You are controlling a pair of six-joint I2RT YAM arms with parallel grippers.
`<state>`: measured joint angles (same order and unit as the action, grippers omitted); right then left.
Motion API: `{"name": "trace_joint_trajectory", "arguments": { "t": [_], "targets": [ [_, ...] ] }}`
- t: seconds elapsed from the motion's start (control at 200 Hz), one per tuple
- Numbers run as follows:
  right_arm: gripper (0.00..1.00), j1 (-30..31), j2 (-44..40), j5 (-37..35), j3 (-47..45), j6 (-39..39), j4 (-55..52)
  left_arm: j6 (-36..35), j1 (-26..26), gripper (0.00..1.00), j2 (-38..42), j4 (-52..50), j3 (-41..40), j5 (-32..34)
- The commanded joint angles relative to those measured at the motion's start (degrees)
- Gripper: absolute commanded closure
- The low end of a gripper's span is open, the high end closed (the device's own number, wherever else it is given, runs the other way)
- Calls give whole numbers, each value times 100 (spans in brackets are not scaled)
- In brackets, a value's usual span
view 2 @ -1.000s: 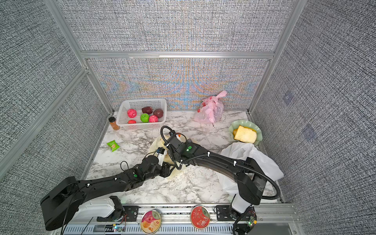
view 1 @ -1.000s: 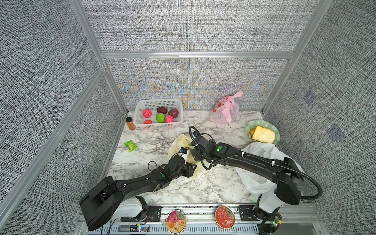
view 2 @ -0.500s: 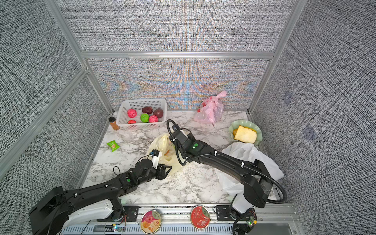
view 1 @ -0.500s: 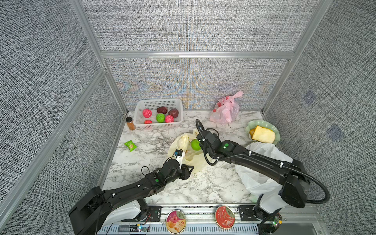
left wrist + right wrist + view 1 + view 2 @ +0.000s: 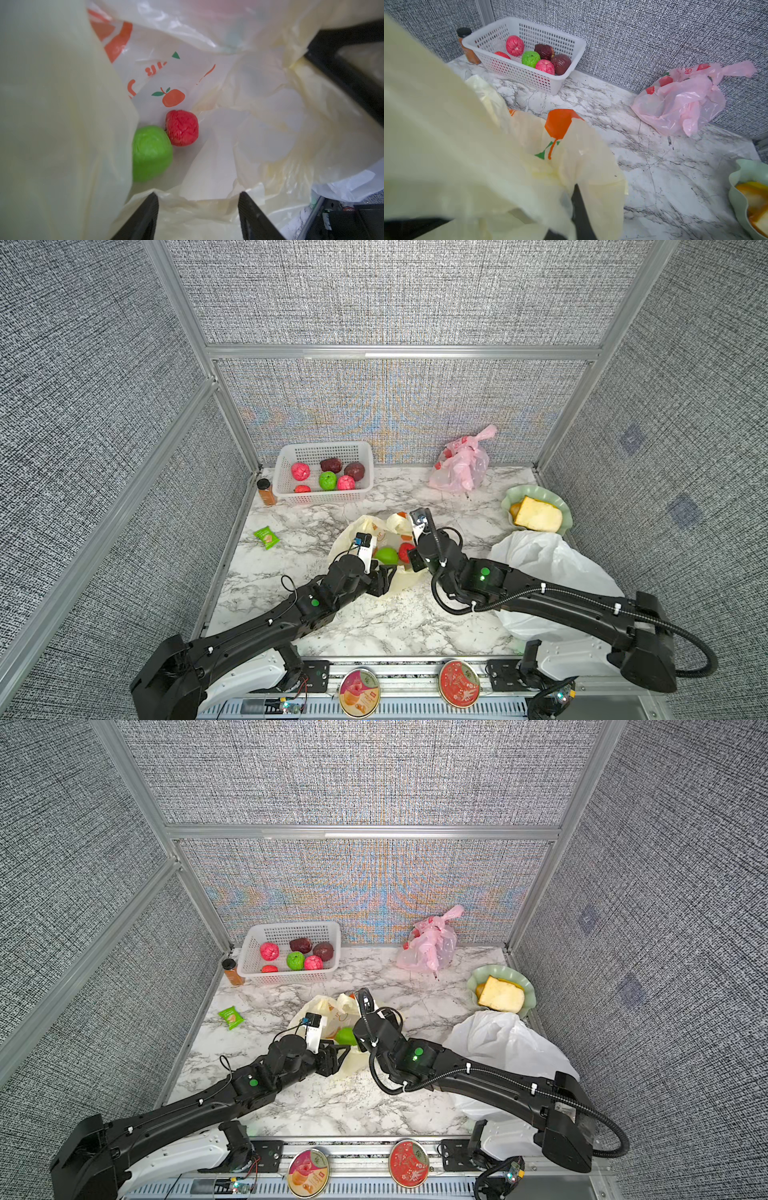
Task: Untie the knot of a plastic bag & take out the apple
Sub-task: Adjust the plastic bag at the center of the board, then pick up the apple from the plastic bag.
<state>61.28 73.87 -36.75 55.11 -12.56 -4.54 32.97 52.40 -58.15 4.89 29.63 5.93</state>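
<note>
Cream plastic of the bag lies open in the middle of the marble tabletop, and no knot closes it now. A second ago the right fingers were spread wide; now they are pressed together on the bag's rim and hold the film up. The left fingers stand spread at the near side of the mouth, and I see nothing pinched between them. Because the mouth is wider than before, 2 apples show inside, touching each other: a green apple and a red apple. I think the untying is done and only the taking out remains. On the film is printed an orange fruit with green leaves; the orange letters beside it I cannot read.
</note>
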Motion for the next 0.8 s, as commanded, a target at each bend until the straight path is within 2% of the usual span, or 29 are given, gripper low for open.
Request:
{"name": "trace_joint_trajectory", "arguments": {
  "t": [0.0,0.21,0.355,0.44,0.56,0.69,0.795],
  "targets": [
    [100,-132,-125,258,-409,-387,706,-154,-2,37,-90,230,138,277],
    [100,-500,-335,791,-1338,-1323,1380,-306,-2,37,-619,812,225,513],
    [100,-534,-399,854,-1736,-1739,1615,-268,-13,35,-1253,948,401,855],
    [100,-537,-399,938,-1941,-1975,1655,-186,-11,31,-1607,777,555,959],
    [100,-536,-442,1135,-2260,-2324,1786,-27,-11,29,-1913,-191,995,1254],
    [100,-530,-330,1290,-2349,-2437,1840,-89,-19,26,-2109,-732,1208,1587],
    [100,-534,-242,1389,-2330,-2463,1807,-220,-37,25,-2119,-854,1219,1426]
  ]
}}
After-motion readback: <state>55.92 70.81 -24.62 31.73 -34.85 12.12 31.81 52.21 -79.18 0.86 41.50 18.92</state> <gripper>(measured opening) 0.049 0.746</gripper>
